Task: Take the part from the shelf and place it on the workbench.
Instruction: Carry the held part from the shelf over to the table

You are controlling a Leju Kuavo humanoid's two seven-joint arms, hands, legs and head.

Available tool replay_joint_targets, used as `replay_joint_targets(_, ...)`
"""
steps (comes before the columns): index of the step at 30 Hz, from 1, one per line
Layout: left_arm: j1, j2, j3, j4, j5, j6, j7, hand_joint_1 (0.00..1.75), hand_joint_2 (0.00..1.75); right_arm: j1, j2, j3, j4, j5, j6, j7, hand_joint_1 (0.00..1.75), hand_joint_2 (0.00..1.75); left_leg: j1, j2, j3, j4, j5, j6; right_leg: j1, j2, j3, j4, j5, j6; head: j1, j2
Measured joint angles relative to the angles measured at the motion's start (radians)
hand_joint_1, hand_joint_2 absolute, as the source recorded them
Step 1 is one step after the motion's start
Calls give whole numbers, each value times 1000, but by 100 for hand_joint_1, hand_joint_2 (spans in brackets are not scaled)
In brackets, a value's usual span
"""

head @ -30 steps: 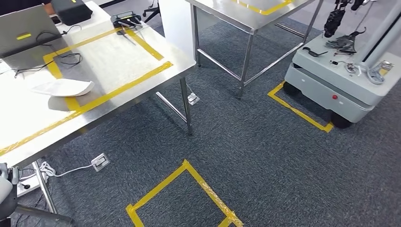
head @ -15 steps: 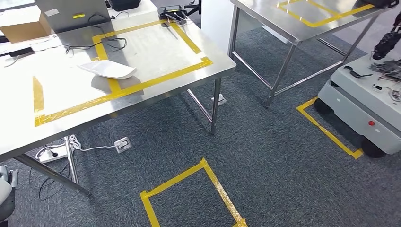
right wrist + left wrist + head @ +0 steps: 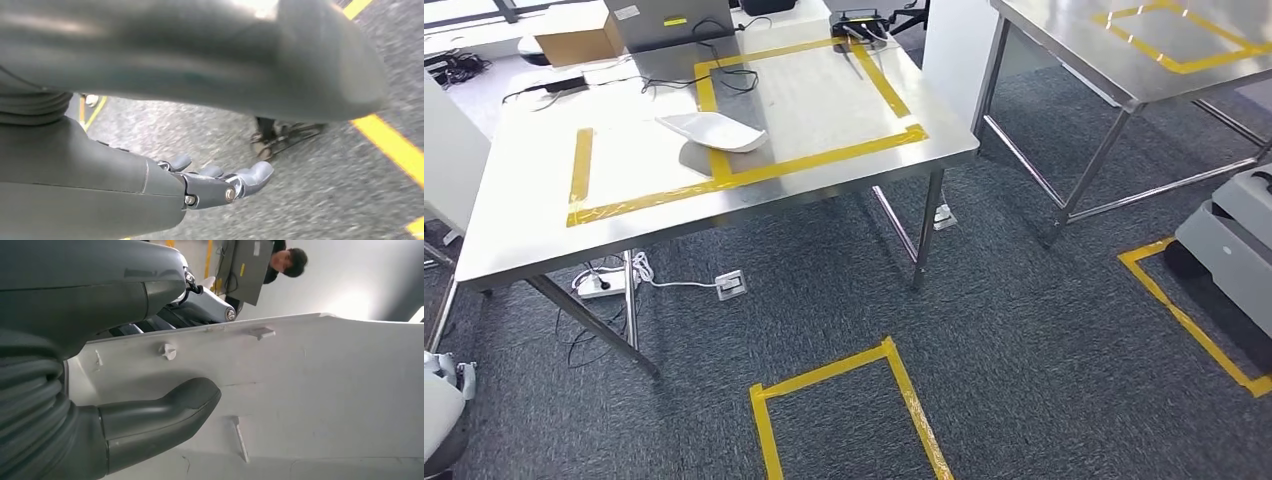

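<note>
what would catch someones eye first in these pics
Probably the steel workbench at upper left in the head view, marked with yellow tape, with a white curved part lying across the tape line. Next, the yellow tape square on the grey carpet just ahead. In the left wrist view, the left hand grips a large white part up close.

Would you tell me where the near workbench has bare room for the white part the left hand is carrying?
The left hand holds a white part. On the workbench, the tape rectangle is bare right of the white part already lying there; the strip left of the tape is bare too. The far edge is crowded: laptop, cardboard box, cables.
</note>
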State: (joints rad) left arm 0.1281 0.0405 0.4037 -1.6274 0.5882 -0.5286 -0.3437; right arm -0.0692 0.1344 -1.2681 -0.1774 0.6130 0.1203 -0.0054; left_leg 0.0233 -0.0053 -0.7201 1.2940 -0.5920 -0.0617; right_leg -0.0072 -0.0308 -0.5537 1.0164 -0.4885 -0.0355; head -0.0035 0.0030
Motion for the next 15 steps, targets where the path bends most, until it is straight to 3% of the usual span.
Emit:
replay_joint_targets(1, 3, -7, -1, -3, -9, -3, -12, 175, 175, 0, -5, 0, 0, -10, 1, -7, 0, 0, 0, 1, 8, 0, 7, 1, 1, -8, -1, 1, 0, 0, 0, 0)
replay_joint_targets(2, 4, -13, -2, -8, -15, -7, -22, 175, 175, -1, -10, 0, 0, -15, 2, -9, 0, 0, 0, 2, 37, -41, 31, 4, 2, -15, -1, 3, -1, 1, 0, 0)
replay_joint_targets(4, 5, -26, -2, -18, -20, -18, -36, 175, 175, -4, -20, 0, 0, -18, 0, -6, 0, 0, -3, 11, 118, -176, 80, 12, 4, -25, -1, 9, -3, 5, 0, 0)
replay_joint_targets(6, 4, -39, -2, -27, -24, -29, -42, 175, 175, -5, -30, 0, -1, -23, -5, -5, 0, 0, -6, 18, 164, -256, 97, 22, 8, -29, -3, 15, -7, 9, 1, 0)
replay_joint_targets(9, 3, -57, -2, -31, -26, -41, -45, 175, 175, -5, -41, -4, -1, -37, -4, -7, 0, 0, -9, 16, 166, -264, 101, 26, 11, -26, -5, 14, -4, 2, 3, 0)
replay_joint_targets(15, -25, -69, -2, -20, -5, -61, -61, 175, 175, -5, -42, -13, -1, -49, 17, -21, 0, 0, -14, 17, 161, -261, 102, 39, 7, -24, -3, 1, 9, 23, 3, 0)
